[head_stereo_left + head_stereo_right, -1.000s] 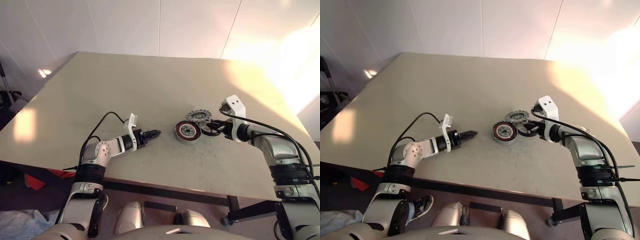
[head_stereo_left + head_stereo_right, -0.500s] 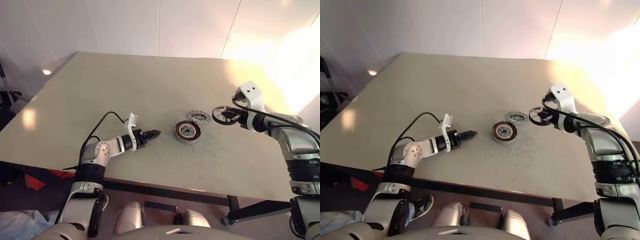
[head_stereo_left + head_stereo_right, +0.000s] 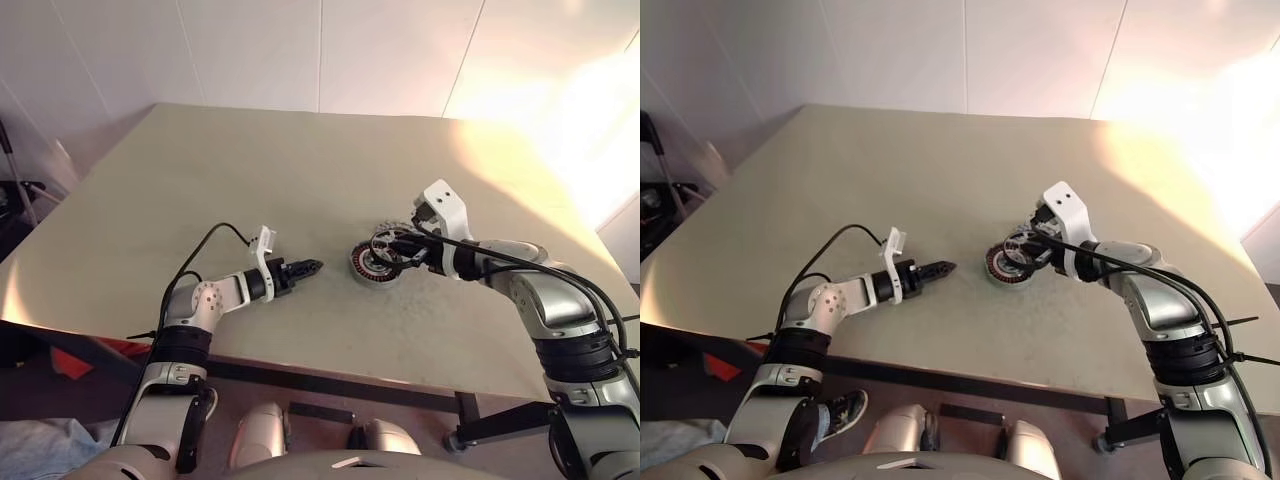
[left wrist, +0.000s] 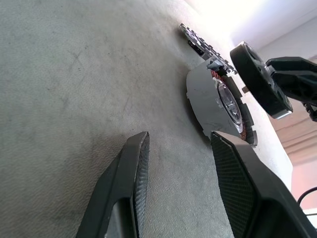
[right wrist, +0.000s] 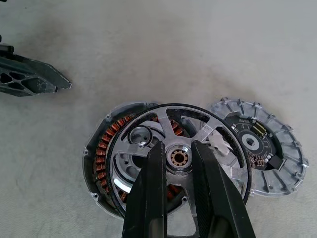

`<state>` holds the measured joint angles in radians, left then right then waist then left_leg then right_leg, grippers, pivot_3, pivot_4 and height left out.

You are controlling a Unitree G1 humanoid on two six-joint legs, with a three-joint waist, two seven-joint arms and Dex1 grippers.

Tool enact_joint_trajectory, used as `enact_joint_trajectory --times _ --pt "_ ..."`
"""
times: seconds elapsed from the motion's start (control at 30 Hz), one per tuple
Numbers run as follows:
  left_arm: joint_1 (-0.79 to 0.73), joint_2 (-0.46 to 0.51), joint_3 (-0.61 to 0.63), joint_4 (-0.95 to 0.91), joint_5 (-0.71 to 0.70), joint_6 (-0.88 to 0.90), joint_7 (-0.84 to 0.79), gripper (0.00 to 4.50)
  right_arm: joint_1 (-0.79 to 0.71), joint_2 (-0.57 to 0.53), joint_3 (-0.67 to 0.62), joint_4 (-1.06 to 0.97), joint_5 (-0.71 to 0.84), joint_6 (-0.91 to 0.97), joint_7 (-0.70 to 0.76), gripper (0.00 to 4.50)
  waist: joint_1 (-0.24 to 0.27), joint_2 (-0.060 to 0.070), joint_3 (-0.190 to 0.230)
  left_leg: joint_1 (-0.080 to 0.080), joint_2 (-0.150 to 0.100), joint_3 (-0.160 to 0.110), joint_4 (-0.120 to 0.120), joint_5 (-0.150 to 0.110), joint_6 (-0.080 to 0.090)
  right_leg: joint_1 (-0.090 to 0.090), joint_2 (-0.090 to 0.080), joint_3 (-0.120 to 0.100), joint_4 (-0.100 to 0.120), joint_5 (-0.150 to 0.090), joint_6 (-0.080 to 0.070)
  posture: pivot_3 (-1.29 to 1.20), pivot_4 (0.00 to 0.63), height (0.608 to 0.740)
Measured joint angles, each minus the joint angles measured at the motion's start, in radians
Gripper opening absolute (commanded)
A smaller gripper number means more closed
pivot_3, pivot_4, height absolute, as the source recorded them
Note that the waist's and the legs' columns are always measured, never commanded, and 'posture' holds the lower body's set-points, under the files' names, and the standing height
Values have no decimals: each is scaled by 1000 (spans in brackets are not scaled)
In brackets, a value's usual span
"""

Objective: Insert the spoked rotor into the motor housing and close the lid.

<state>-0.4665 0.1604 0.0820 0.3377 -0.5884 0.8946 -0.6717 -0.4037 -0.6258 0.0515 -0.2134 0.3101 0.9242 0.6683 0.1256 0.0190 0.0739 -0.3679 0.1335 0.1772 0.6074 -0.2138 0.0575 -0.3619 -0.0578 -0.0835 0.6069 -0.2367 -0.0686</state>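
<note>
surface (image 3: 250, 170): a broad pale tabletop is being used to carry every part; bright glare is falling across its far right corner.

motor housing (image 5: 101, 148): a dark shallow ring with coppery windings is lying flat near the middle of the surface, right of centre. it is judged stiff and fairly heavy for its size, unlikely to be shifted by a light touch.

lid (image 5: 262, 144): a pale ribbed round cap with a dark board and a small centre is lying flat just beside the housing, on its far right, apparently touching its edge. it is judged rigid and light; its rim is probably best taken edge-on.

spoked rotor (image 5: 148, 130): a dark-rimmed wheel with silvery spokes is being held above the housing, overlapping most of it, tilted and not yet seated. it is judged hard, smooth and slippery, and magnets may pull it sideways as it is lowered. it is being gripped about the hub, which leaves the rim free.

right pincer (image 5: 177, 163): its fingers are being kept narrowly parted and clamped on the rotor's hub region.

left pincer (image 3: 312, 266): it is being held partly open and empty, low over the surface, well to the left of the housing, pointing at it.

obstructions: nothing is lying between rotor and housing; the lid alongside could be nudged during seating.
</note>
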Motion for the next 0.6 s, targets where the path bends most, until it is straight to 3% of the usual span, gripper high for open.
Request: enact_joint_trajectory --times 0.6 --pt "0 5 -2 0 1 -2 -3 2102 -52 43 51 -46 7 7 -31 425 -2 0 0 0 0 0 -1 1 -1 0 0 0 0 0 0 0 0 740"
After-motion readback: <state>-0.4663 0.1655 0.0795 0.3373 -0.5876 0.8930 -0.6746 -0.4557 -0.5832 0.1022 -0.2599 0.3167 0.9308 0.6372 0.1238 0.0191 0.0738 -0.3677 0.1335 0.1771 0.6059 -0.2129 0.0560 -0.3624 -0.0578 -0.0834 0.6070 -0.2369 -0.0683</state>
